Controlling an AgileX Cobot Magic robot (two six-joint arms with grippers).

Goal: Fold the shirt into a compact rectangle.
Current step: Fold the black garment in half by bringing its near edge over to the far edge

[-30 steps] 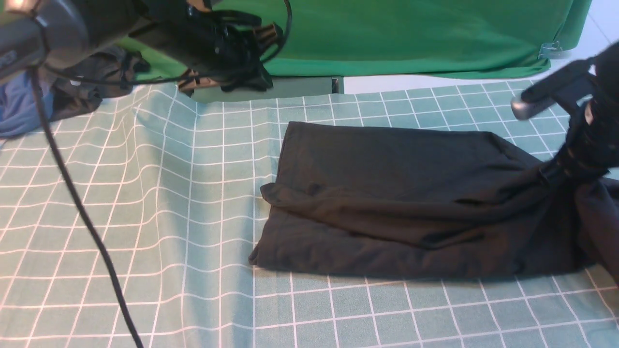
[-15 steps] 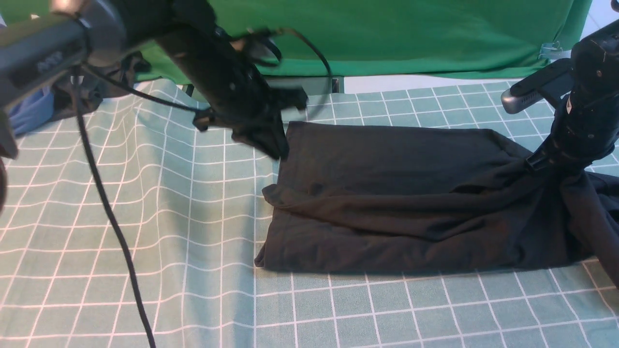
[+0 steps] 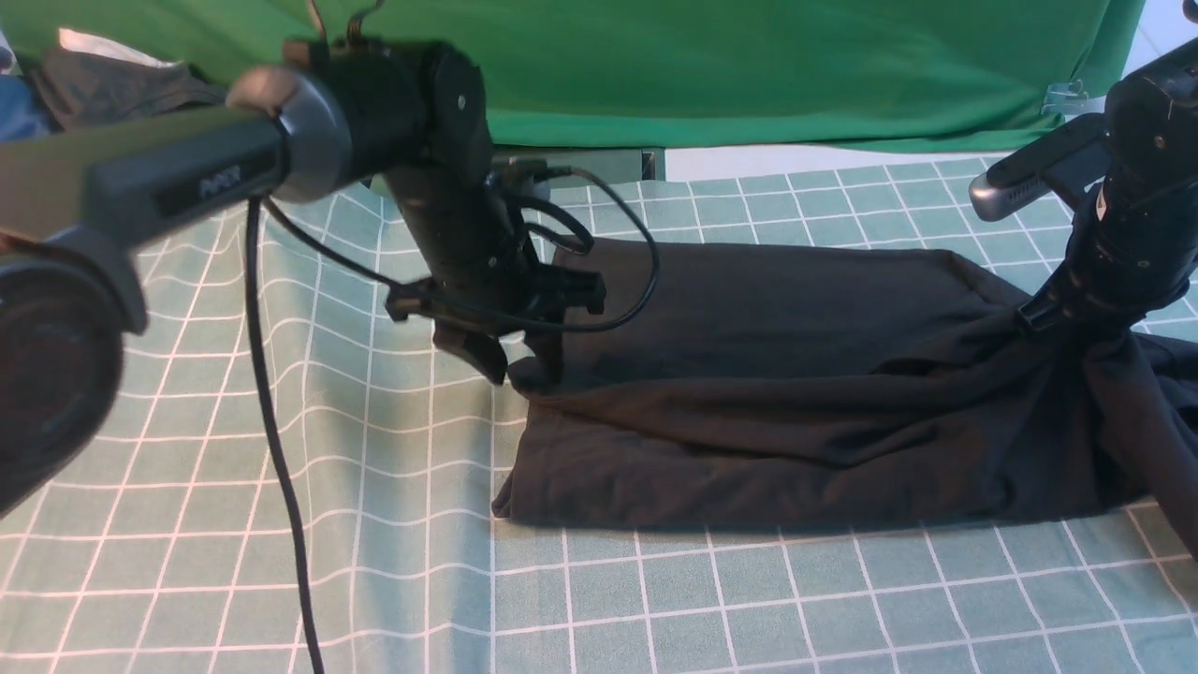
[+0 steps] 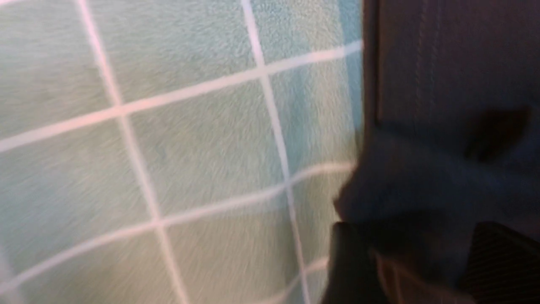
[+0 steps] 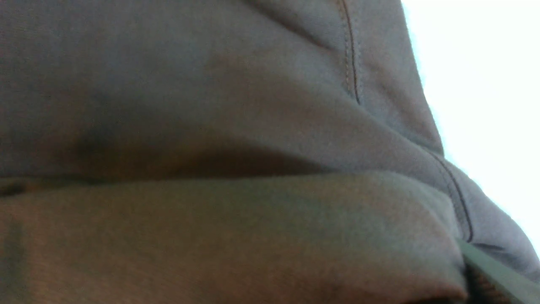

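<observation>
The black shirt lies partly folded on the green checked cloth, with a loose upper layer draped over a lower one. My left gripper is down at the shirt's left edge, open, its fingers either side of the rumpled corner of the upper layer. In the left wrist view the left gripper shows dark fingers apart with the shirt fold between them. My right gripper is shut on the shirt's bunched right end, which is lifted off the cloth. The shirt fills the right wrist view, and the jaws are hidden there.
A dark grey garment and a bit of a blue garment lie at the back left. A green backdrop hangs behind the table. A black cable dangles from the left arm over the cloth.
My left arm swung down from the back left to the shirt's left edge and its jaws opened. The right gripper shifted slightly early on, then held still above the cloth.
</observation>
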